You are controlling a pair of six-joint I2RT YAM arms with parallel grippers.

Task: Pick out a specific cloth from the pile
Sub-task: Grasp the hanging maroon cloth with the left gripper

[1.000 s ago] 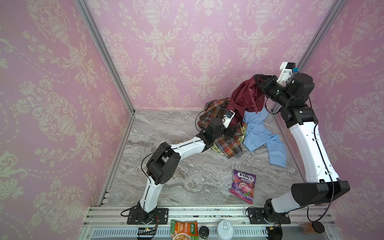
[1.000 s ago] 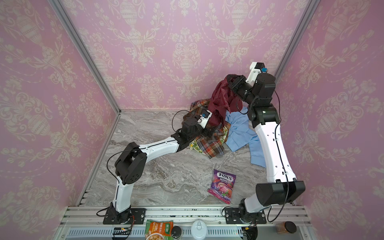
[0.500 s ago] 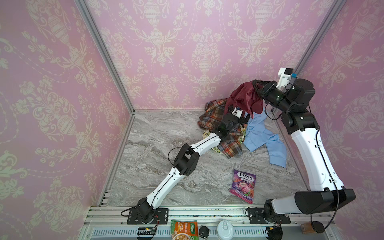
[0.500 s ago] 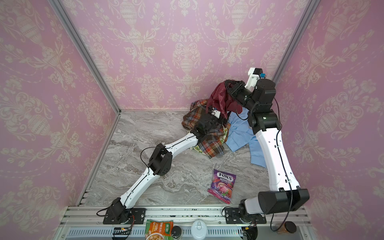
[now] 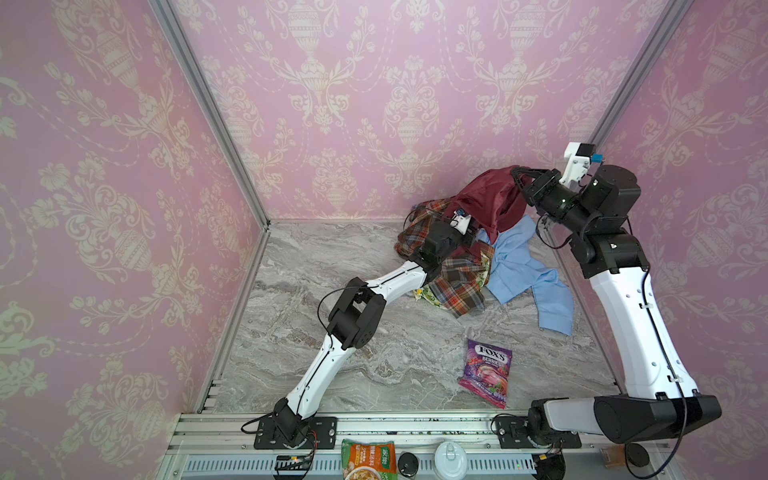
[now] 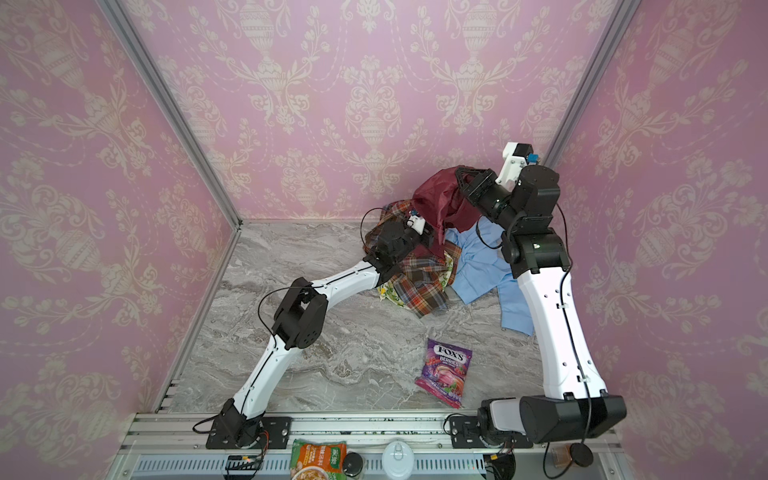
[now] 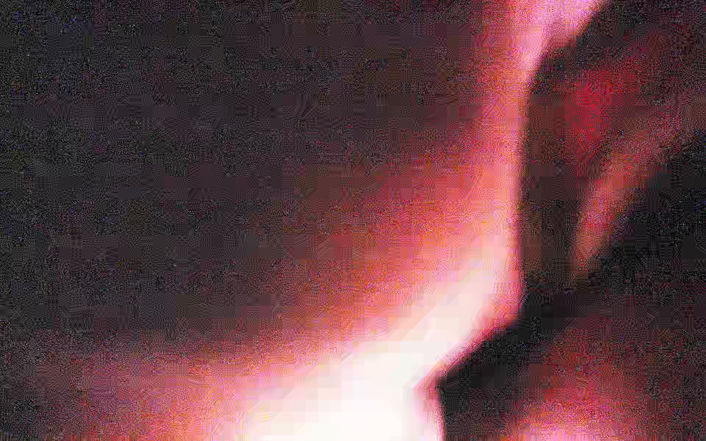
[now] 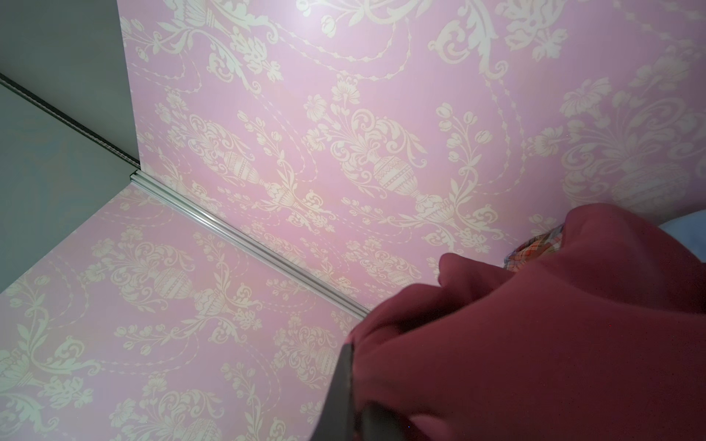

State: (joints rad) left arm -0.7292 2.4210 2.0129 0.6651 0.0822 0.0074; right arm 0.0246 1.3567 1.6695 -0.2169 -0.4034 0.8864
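Note:
The maroon cloth [image 5: 490, 199] [image 6: 440, 199] hangs lifted over the pile in the back right corner. My right gripper [image 5: 519, 176] [image 6: 463, 174] is shut on its top edge. In the right wrist view the cloth [image 8: 554, 324] bunches against one dark finger [image 8: 340, 393]. My left arm's wrist [image 5: 440, 243] [image 6: 395, 241] is held above the plaid shirt [image 5: 457, 282], and its gripper is hidden under the cloth's hanging lower part. Blurred red fabric [image 7: 592, 114] fills the left wrist view. The pile also has a lemon-print cloth [image 5: 426, 295] and a light blue shirt [image 5: 523, 274].
A purple candy bag [image 5: 486, 370] [image 6: 442, 370] lies on the marble floor in front of the pile. Pink patterned walls stand close behind and to the right of the pile. A noodle packet [image 5: 368, 457] and small jars sit on the front rail.
My left gripper has pushed further back under the hanging maroon cloth, and its arm has stretched out. My right gripper has sunk slightly with the cloth.

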